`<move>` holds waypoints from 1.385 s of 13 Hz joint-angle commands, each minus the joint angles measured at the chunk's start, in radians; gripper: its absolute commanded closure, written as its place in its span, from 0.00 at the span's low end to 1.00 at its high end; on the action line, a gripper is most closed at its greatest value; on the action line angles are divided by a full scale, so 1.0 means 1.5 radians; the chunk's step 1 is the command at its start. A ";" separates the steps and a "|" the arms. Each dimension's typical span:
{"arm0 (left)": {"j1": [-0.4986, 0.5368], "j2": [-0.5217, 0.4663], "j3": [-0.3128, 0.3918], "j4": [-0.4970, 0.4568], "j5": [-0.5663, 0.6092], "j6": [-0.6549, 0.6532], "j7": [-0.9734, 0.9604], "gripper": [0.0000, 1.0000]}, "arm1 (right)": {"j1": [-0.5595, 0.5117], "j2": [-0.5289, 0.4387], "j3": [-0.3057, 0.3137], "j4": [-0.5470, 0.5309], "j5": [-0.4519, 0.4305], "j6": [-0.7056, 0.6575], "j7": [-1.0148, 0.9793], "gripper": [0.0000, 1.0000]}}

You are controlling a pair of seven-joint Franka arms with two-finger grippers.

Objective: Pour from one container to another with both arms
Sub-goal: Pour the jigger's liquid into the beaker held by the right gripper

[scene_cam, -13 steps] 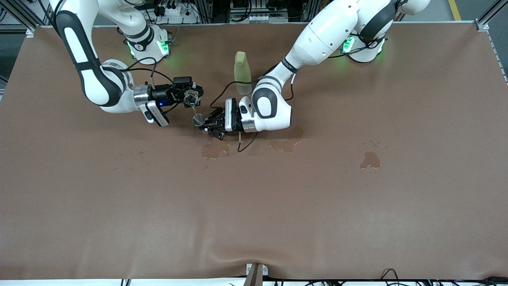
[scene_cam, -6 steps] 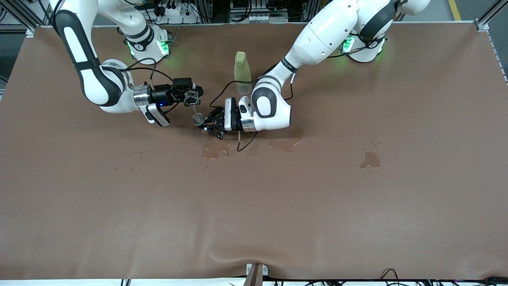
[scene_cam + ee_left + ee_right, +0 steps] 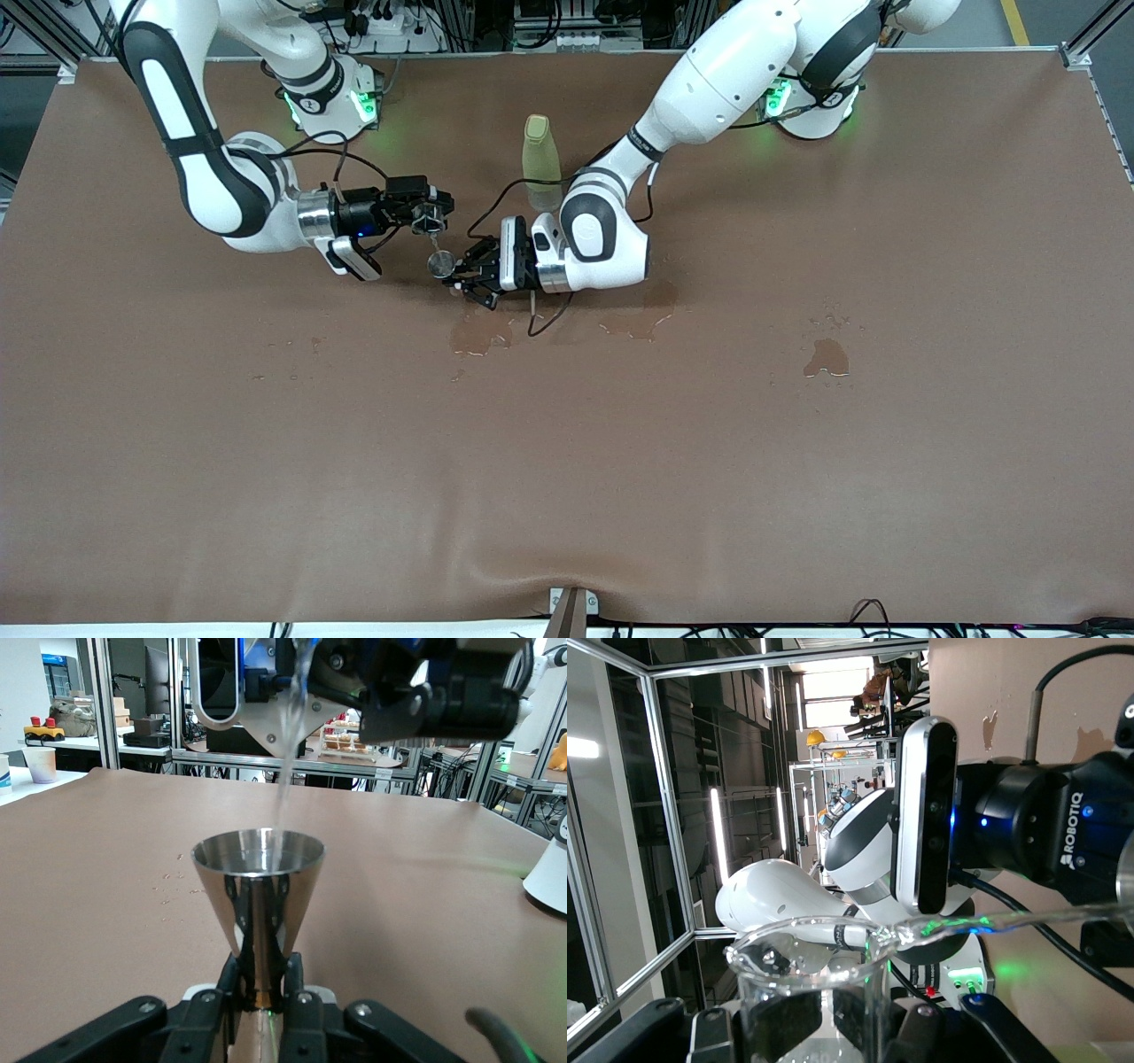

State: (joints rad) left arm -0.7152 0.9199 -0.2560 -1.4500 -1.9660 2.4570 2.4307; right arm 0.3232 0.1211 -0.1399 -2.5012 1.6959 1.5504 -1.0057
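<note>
Clear glass beaker (image 3: 815, 992), clamped in my right tool (image 3: 431, 215), tips water into the steel cone jigger (image 3: 258, 904) my left tool (image 3: 468, 273) grips over open brown counter (image 3: 709, 461); "ROBOTIQ" reads opposite.

Beaker (image 3: 428, 215) above jigger (image 3: 441, 262).

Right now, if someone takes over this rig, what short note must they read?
Left gripper: shut on the steel jigger, upright.
Right gripper: shut on the glass beaker, tipped above the jigger.
Water stream is falling from beaker into jigger; pour is under way.
Green bottle stands untouched by the left arm.
Spills wet the table.
Left: finish the pour, level the beaker, set both down.
</note>
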 commanded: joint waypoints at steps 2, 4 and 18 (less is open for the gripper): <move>-0.005 -0.003 0.002 0.001 -0.022 0.005 0.005 1.00 | 0.004 -0.021 -0.004 -0.009 0.013 -0.005 0.046 1.00; -0.005 -0.003 0.002 0.000 -0.022 0.005 0.005 1.00 | 0.003 -0.021 -0.004 -0.009 0.013 -0.008 0.072 1.00; 0.000 -0.006 0.001 -0.009 -0.023 0.005 0.004 1.00 | -0.011 -0.017 -0.009 0.027 0.020 -0.011 0.217 1.00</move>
State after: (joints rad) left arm -0.7146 0.9200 -0.2558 -1.4570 -1.9660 2.4570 2.4305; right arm 0.3202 0.1203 -0.1558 -2.4680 1.7080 1.5266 -0.7101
